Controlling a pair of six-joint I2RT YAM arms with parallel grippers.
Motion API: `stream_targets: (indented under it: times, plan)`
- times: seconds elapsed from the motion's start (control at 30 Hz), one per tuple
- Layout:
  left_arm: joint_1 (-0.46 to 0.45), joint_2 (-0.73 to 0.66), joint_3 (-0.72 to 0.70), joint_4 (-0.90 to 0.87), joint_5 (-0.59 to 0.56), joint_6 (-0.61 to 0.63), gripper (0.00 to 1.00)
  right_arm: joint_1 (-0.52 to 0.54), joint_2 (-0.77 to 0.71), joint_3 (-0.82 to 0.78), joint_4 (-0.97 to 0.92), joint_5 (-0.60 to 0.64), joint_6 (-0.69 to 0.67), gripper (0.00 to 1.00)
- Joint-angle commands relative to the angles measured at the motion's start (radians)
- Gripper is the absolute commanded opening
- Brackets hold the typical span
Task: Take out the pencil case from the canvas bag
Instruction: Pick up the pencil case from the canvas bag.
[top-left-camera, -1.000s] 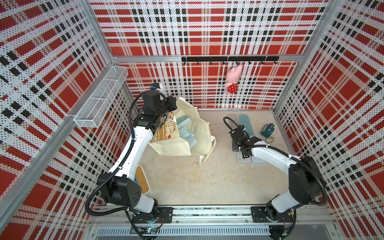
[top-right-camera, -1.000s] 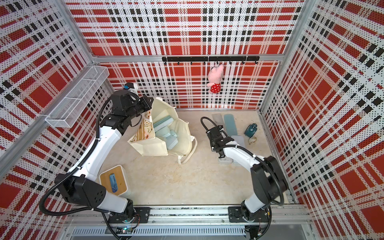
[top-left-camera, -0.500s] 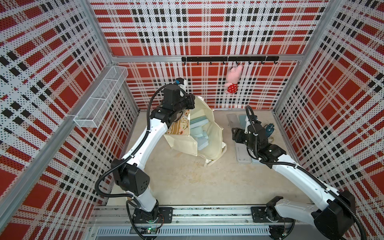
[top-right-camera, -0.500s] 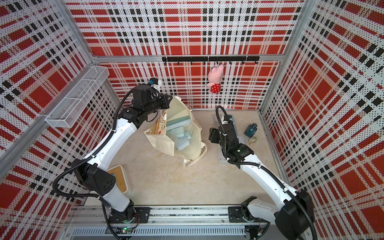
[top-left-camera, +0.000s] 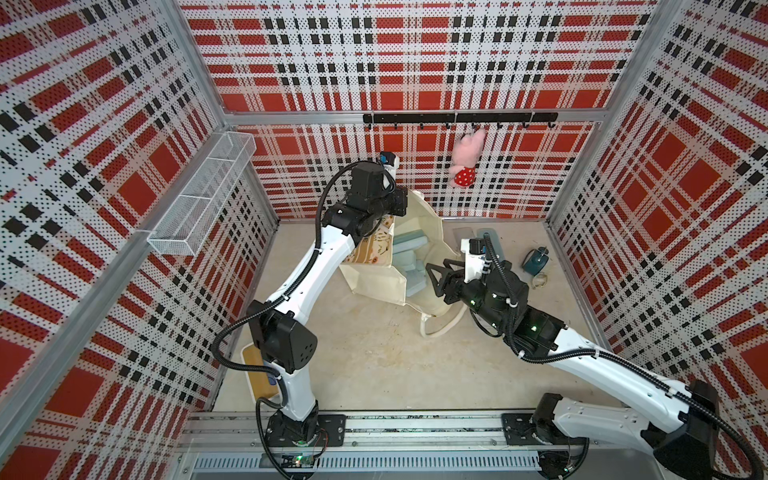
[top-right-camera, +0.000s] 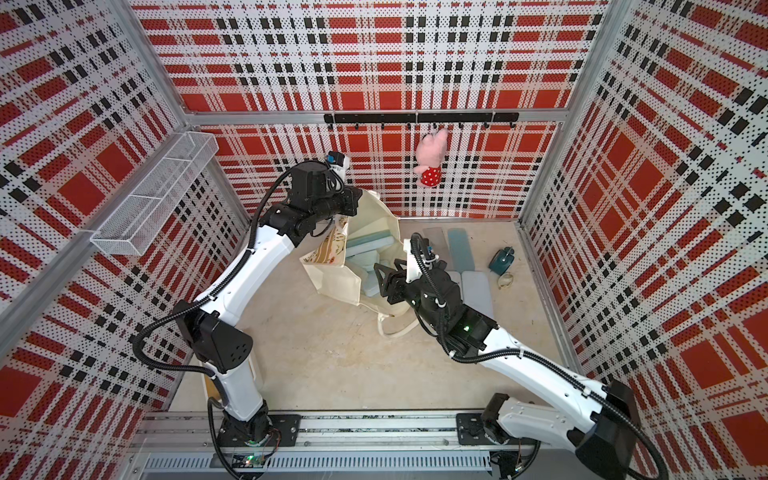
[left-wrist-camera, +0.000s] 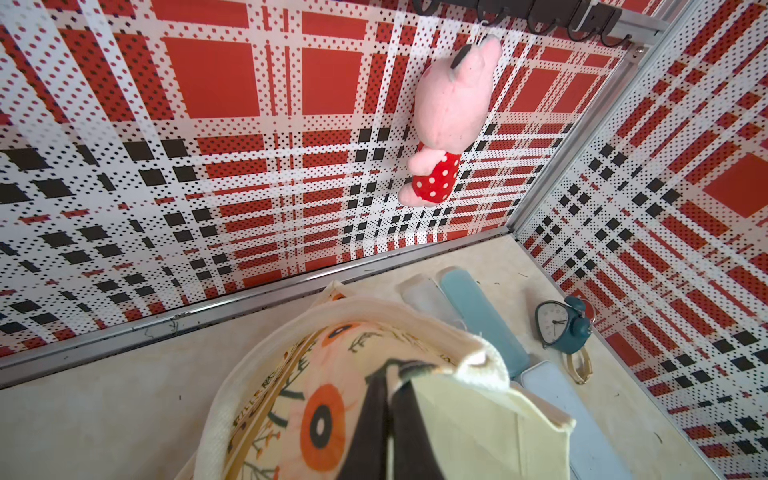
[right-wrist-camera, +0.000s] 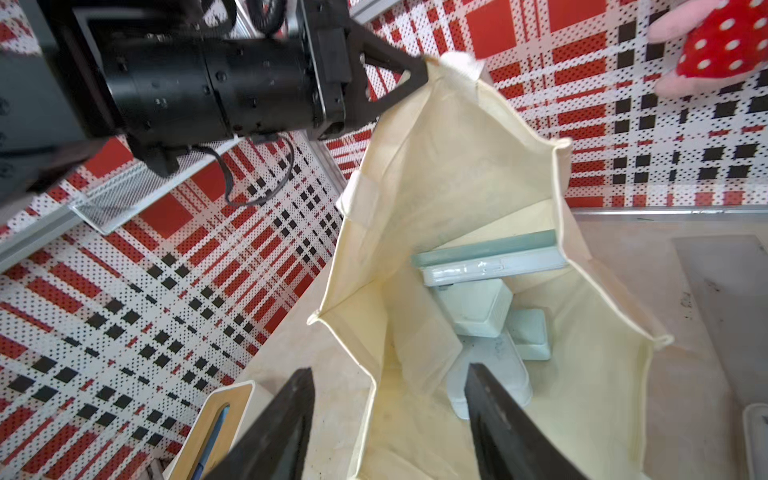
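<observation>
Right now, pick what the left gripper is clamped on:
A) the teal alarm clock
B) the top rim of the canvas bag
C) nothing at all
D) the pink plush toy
B: in the right wrist view the left gripper is shut on the top edge of the canvas bag, holding its mouth up and open.

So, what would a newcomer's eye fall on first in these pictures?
The cream bag in the middle stands out first: the left pincer pinches its rim, and its mouth gapes toward the open right pincer. Pale blue cases lie inside it. Behind, a pink plush hangs from a black rail.
</observation>
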Motion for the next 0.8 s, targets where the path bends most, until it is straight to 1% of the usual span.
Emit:
stream_targets:
  times: [0.0, 0.07, 0.13, 0.27, 0.3, 0.37, 0.5, 0.6, 0.77]
  plan:
    - [-0.01, -0.025, 0.071, 0.111, -0.008, 0.029, 0.0, 0.021, 0.071, -0.001, 0.035, 0.021, -0.022, 0.6]
    - [-0.011, -0.027, 0.071, 0.111, 0.0, 0.033, 0.0, 0.021, 0.118, 0.013, 0.01, 0.045, -0.006, 0.56]
    - [-0.013, -0.029, 0.071, 0.107, 0.011, 0.037, 0.0, 0.021, 0.159, 0.029, -0.01, 0.06, 0.0, 0.54]
    - [-0.013, -0.036, 0.064, 0.103, 0.026, 0.044, 0.0, 0.021, 0.232, 0.056, -0.056, 0.12, 0.031, 0.47]
    - [-0.013, -0.038, 0.063, 0.104, 0.029, 0.044, 0.0, 0.019, 0.247, 0.061, -0.068, 0.136, 0.068, 0.45]
    - [-0.013, -0.041, 0.06, 0.103, 0.035, 0.044, 0.0, 0.013, 0.281, 0.07, -0.085, 0.149, 0.095, 0.43]
    - [-0.015, -0.046, 0.062, 0.104, 0.049, 0.041, 0.0, -0.005, 0.342, 0.087, -0.098, 0.148, 0.153, 0.41]
    - [-0.019, -0.048, 0.063, 0.103, 0.053, 0.038, 0.0, -0.033, 0.397, 0.116, -0.108, 0.114, 0.206, 0.41]
    - [-0.026, -0.059, 0.062, 0.103, 0.051, 0.037, 0.0, -0.059, 0.473, 0.178, -0.125, 0.106, 0.266, 0.46]
